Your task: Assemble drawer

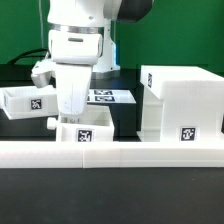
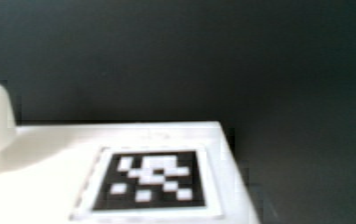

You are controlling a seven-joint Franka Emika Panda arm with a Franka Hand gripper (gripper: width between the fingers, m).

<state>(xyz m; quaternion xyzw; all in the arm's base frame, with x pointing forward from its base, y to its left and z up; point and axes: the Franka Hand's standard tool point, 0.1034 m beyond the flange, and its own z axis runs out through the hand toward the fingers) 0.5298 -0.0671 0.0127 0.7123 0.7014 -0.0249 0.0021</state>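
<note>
Drawer in three loose pieces on the black table (image 1: 20,135), gripper (image 1: 70,113) low over the front tray (image 1: 85,133).

From the exterior view, I see the box shell (image 1: 180,105) standing upright at the right, a tagged wall facing the camera; which way its open side points I cannot tell. The front tray lies just behind the rail (image 1: 110,152), long axis across the view and parallel to it, tag towards the camera. The left tray (image 1: 25,101) sits well apart at the left, long axis also across the view, slightly skewed. The marker board (image 1: 108,97) lies flat behind the arm. Only the wrist view shows a white tagged face (image 2: 152,180) close up against the dark table; which part it belongs to I cannot say. The exterior view shows the fingers down at the front tray, but their spread is unknown.
</note>
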